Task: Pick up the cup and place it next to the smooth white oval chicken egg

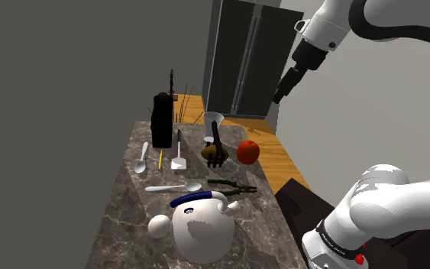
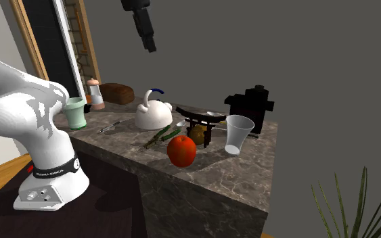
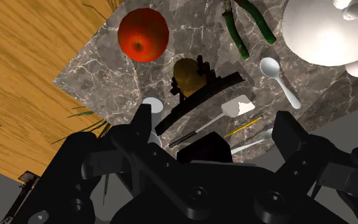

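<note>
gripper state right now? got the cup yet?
Gripper: open, fingers apart, holding nothing. The cup stands on the counter, untouched.

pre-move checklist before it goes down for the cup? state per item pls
1. Fingers open: ok. The gripper has its fingers standing apart in the wrist view.
2. Nothing held: ok.
3. Cup upright: ok, it stands at the far end of the table.
4. Gripper lined up over cup: not ok. It hangs high, and in the wrist view the cup sits beside one finger, not between the two.
5. Room for a finger around cup: cannot tell. A dark stand is close by it.
6. Drop spot by egg: ok. The tabletop is bare on the side away from the kettle.
</note>
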